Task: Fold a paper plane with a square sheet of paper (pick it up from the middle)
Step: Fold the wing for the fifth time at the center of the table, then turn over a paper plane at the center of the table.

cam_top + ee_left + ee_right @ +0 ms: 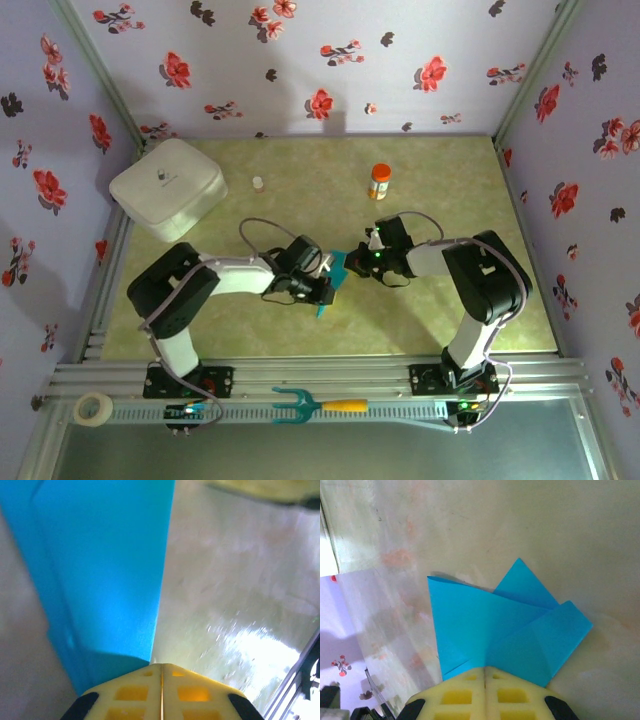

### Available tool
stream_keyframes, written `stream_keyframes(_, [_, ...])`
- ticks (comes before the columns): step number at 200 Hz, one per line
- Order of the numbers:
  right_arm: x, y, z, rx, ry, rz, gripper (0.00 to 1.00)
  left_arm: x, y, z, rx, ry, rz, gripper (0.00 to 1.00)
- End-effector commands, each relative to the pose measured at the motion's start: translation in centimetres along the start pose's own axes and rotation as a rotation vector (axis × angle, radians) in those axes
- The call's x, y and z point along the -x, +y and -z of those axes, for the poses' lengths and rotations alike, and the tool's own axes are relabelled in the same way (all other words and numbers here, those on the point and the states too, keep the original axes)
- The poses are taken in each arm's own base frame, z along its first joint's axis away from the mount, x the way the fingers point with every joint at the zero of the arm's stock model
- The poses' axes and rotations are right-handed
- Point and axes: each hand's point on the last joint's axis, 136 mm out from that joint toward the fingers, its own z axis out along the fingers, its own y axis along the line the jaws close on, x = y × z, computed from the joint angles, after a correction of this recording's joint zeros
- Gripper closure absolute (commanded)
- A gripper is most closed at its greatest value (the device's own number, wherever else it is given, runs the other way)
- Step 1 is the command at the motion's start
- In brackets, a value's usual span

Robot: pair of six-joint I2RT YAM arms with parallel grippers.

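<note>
The teal-blue sheet of paper is partly folded and sits mid-table between my two grippers. In the right wrist view the paper fans out in creased flaps from the fingertips, and my right gripper is shut on its near edge. That right gripper comes in from the right in the top view. My left gripper meets the paper from the left. Its yellow fingers are pressed together, left gripper, and the paper runs past the left finger. No paper shows between those jaws.
A white rounded box stands at the back left. A small bottle and an orange bottle stand behind the arms. On the front rail lie a teal pronged tool with yellow handle and a tape roll.
</note>
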Motion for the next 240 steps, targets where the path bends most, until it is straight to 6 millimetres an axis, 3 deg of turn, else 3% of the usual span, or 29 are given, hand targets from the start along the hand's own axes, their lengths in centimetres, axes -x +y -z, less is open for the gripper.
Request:
stream_keyframes(1, [-0.6,-4.1,-0.5,-0.143,0.005,-0.062,1.0,-3.4,1.7,1.0,0.087,0.082,-0.003,0.9])
stream_keyframes(34, [-0.5,-3.6,-0.5,-0.124,0.009,-0.059,1.0,-5.2,2.7,2.1,0.124,0.081,0.012,0.92])
stream_keyframes(60, [-0.3,-2.2,-0.6,-0.065,0.013,-0.046,1.0,-5.2,1.4,2.9,0.087,0.053,-0.022,0.94])
stream_keyframes(94, [0.2,1.9,0.3,0.062,0.025,0.014,0.94,-1.9,-0.7,5.4,0.026,-0.115,-0.055,0.95])
stream_keyframes(115, [0.7,3.6,2.3,0.058,-0.022,0.058,0.85,0.7,0.0,6.7,0.02,-0.202,0.002,0.92])
stream_keyframes(145, [0.2,3.0,4.5,-0.016,-0.073,0.071,0.75,3.8,1.0,7.2,-0.003,-0.267,0.069,0.83])
stream_keyframes(175, [-1.3,1.9,5.1,-0.016,-0.078,0.028,0.74,5.9,1.2,6.2,-0.036,-0.264,0.104,0.77])
stream_keyframes(240, [-3.8,1.3,4.7,0.005,-0.041,-0.001,0.74,5.7,2.0,3.7,-0.059,-0.184,0.143,0.74])
